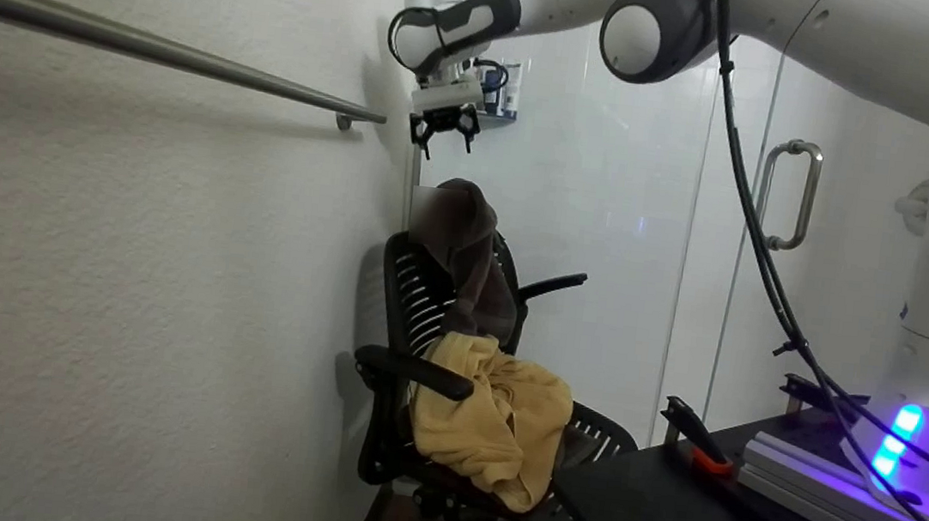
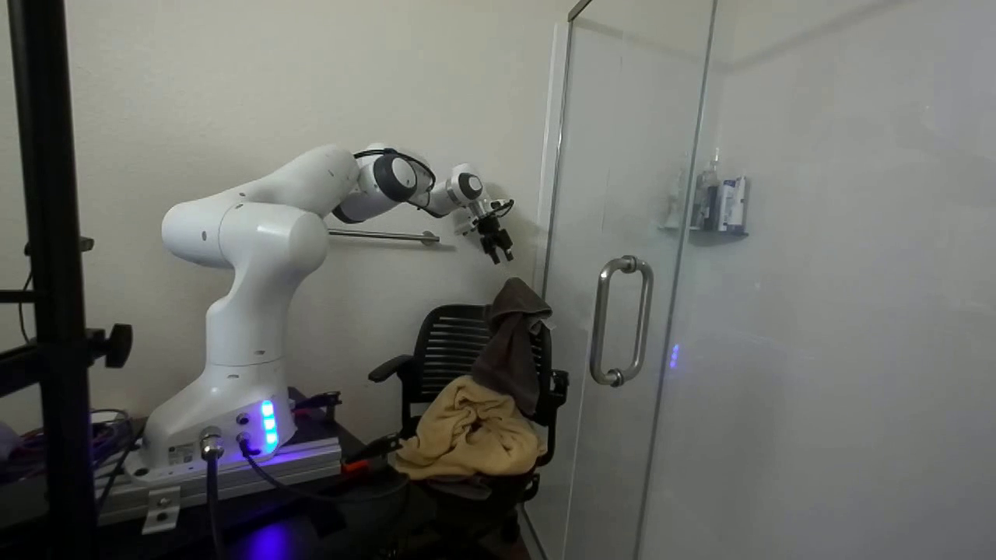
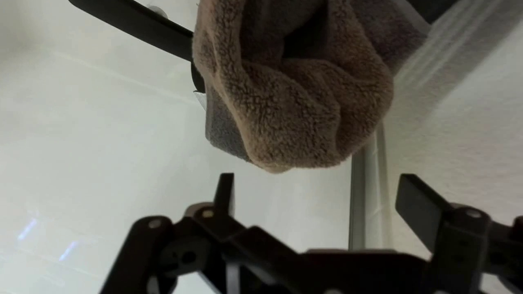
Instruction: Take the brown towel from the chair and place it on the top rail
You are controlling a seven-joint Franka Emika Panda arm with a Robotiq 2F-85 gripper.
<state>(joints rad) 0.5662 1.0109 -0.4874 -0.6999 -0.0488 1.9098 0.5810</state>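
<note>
The brown towel [image 1: 485, 293] is draped over the black chair's backrest [image 1: 418, 294], with its bunched top standing above the edge. It also shows in an exterior view [image 2: 510, 354] and fills the upper middle of the wrist view [image 3: 294, 118]. The metal top rail [image 1: 151, 42] runs along the wall, higher than the chair; it also shows in an exterior view [image 2: 381, 235]. My gripper [image 1: 448, 152] points down a little above the towel's top. In the wrist view the gripper [image 3: 318, 181] has its fingers wide apart, with nothing between them and the towel beyond the fingertips.
A yellow towel [image 1: 492, 410] lies heaped on the chair seat below. The wall is close beside the gripper. A glass shower door with a metal handle [image 2: 621, 320] stands beside the chair. The black table [image 1: 663, 510] bearing the robot base reaches the seat's front.
</note>
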